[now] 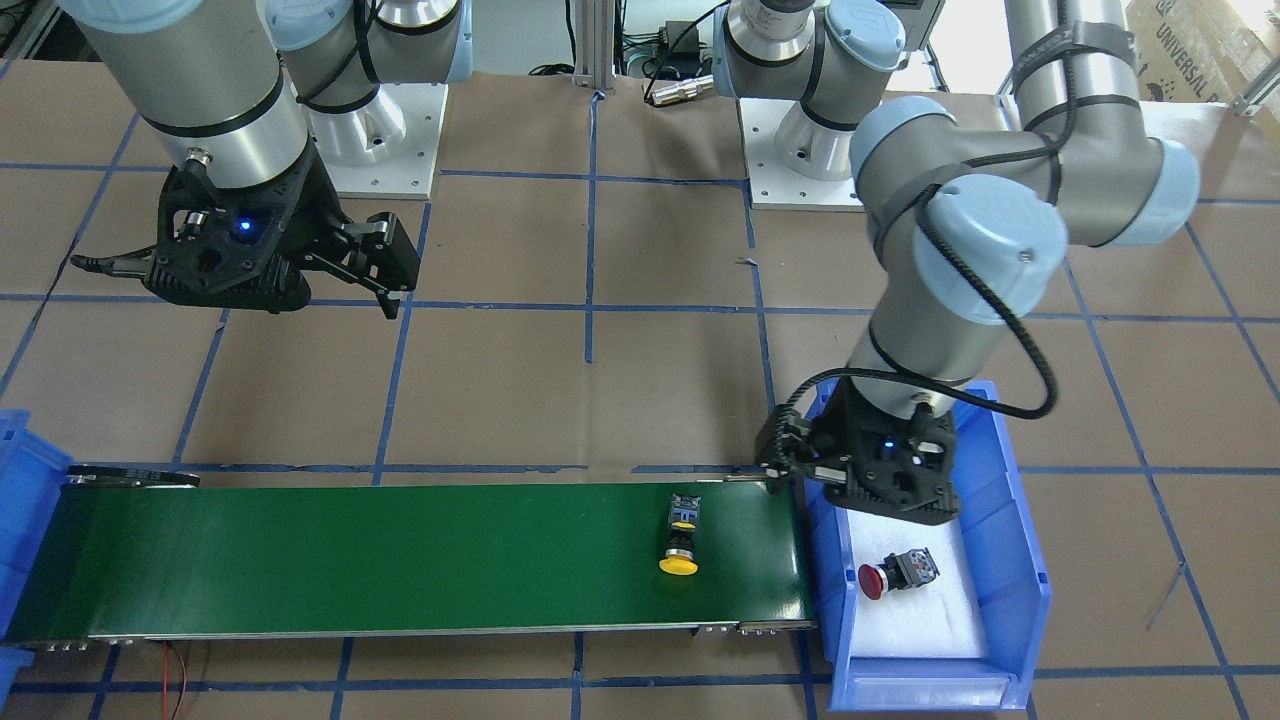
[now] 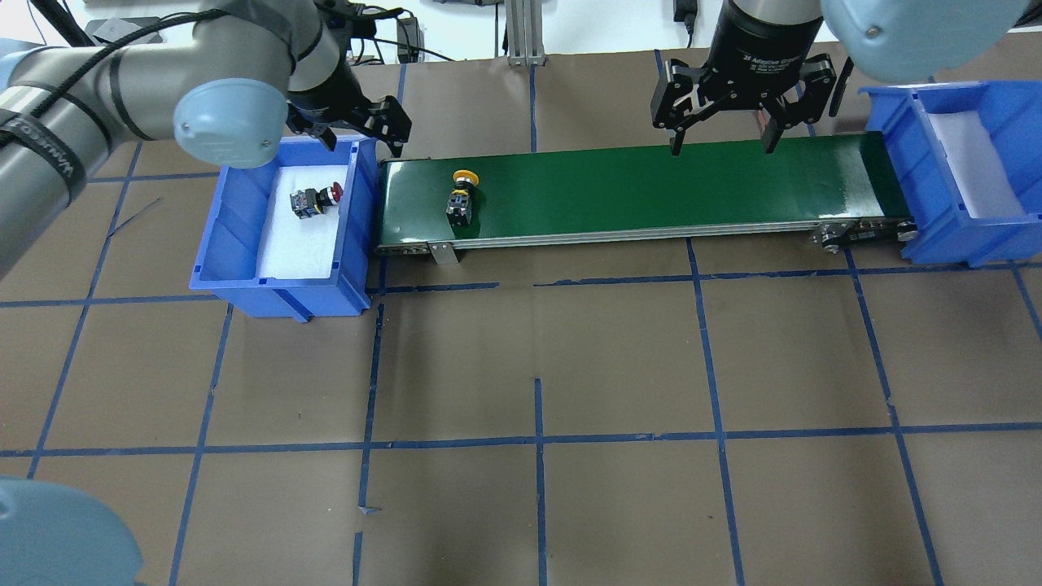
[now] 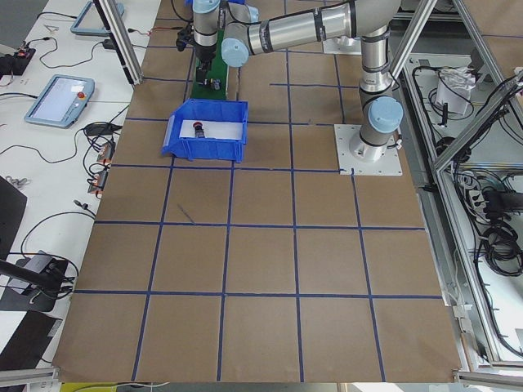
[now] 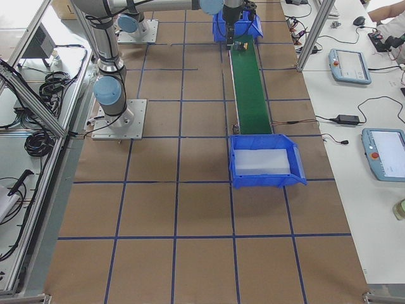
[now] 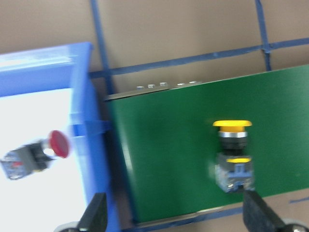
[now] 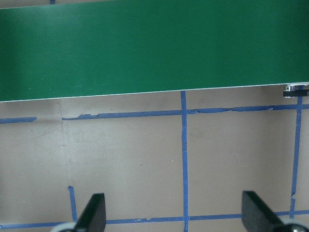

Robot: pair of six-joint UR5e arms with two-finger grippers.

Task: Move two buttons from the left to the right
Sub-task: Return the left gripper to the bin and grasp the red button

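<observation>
We hold our left gripper (image 2: 365, 146) with its fingers spread and nothing between them, above the edge where the left blue bin (image 2: 277, 286) meets the green belt (image 2: 651, 185). The yellow button (image 2: 461, 196) lies on its side on the belt near that end, and the red button (image 2: 314, 199) lies in the bin. Our right gripper (image 2: 721, 147) hangs released and empty above the table beside the belt, near the right blue bin (image 2: 961, 238).
</observation>
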